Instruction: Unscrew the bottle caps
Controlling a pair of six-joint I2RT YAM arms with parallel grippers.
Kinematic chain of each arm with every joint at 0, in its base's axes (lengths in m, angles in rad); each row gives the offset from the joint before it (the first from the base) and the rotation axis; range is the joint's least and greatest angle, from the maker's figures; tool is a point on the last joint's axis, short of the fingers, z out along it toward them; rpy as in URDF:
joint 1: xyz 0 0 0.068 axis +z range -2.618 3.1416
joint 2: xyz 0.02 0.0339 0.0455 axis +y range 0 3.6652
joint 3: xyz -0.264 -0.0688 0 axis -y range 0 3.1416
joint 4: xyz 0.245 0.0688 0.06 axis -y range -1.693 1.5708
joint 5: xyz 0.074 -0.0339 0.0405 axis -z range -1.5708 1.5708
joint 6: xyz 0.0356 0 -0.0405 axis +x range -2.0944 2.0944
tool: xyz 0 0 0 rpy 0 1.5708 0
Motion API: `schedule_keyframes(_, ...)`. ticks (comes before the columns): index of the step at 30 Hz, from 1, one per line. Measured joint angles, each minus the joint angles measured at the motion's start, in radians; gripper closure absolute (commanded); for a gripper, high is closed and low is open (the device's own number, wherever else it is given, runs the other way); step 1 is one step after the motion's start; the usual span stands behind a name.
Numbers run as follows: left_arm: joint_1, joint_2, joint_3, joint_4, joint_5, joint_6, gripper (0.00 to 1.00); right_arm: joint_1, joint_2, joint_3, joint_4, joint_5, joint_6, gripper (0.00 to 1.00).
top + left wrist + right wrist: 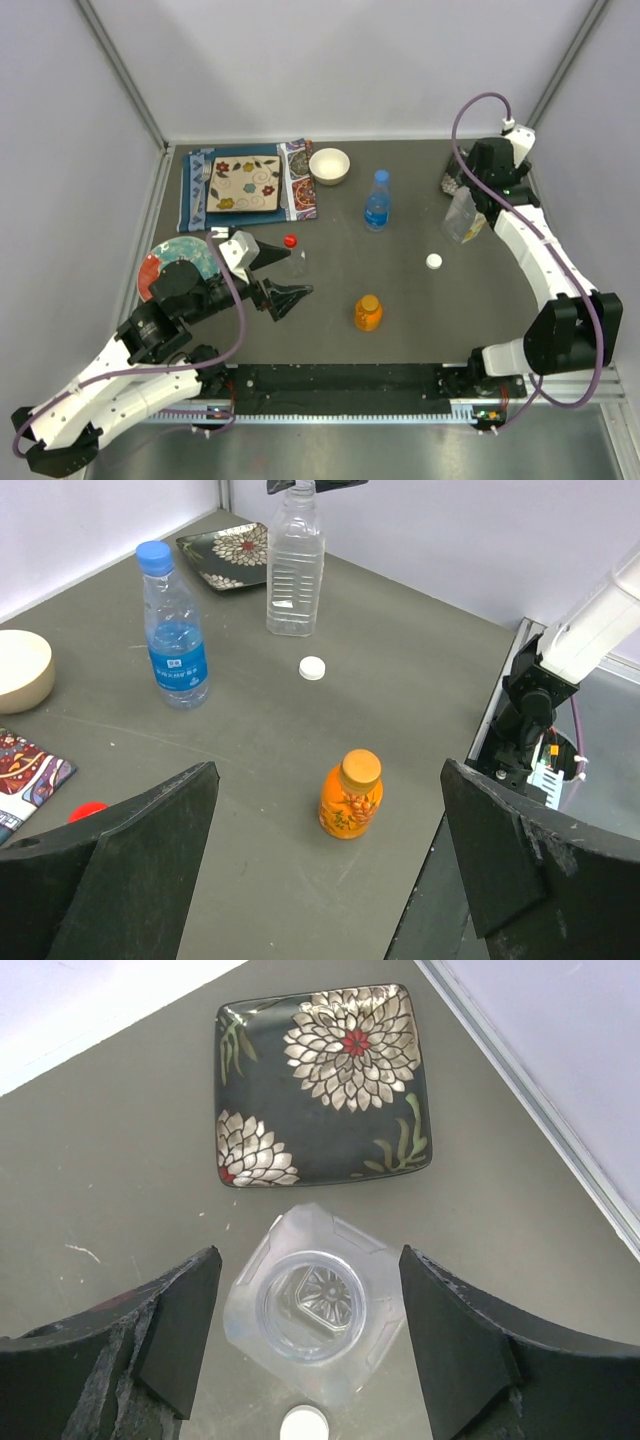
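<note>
My right gripper (pixel 310 1252) hangs open over the wide clear bottle (pixel 318 1310), a finger on each side of its uncapped mouth and neither touching it. The white cap (pixel 303 1424) lies on the table beside that bottle (pixel 462 218). My left gripper (pixel 329 768) is wide open and empty. It points at the short orange bottle (pixel 350 798), which stands capped a little way ahead. The blue-tinted bottle (pixel 377 203) keeps its blue cap (pixel 153 555). A slim clear bottle (pixel 297 264) with a red cap (pixel 290 240) stands by my left fingertips (pixel 283 256).
A white bowl (pixel 329 165) and a patterned square plate (pixel 245 183) on blue cloths sit at the back. A round red-and-teal plate (pixel 172 262) lies under my left arm. A dark floral plate (pixel 325 1080) lies just beyond the wide bottle, near the right wall.
</note>
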Motion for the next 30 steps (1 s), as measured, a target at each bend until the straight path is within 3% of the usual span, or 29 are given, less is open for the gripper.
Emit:
schedule_keyframes(8,0.0,0.0,-0.005,0.001,-0.008,0.0,0.02,0.051,-0.088,0.118,-0.09,-0.019,-0.006,0.27)
schedule_keyframes(14,0.0,0.015,-0.005,0.016,-0.079,-0.033,0.02,0.196,-0.175,0.255,-0.058,-0.223,-0.026,0.31)
schedule_keyframes(16,0.0,0.03,-0.005,0.019,-0.119,-0.055,0.02,0.25,-0.182,0.257,-0.026,-0.289,-0.035,0.27)
schedule_keyframes(22,0.001,0.087,-0.005,0.021,-0.209,-0.129,0.02,0.379,-0.047,0.248,-0.008,-0.362,-0.079,0.08)
schedule_keyframes(30,0.001,0.079,-0.006,0.02,-0.226,-0.172,0.02,0.404,0.161,0.261,-0.019,-0.328,-0.1,0.06)
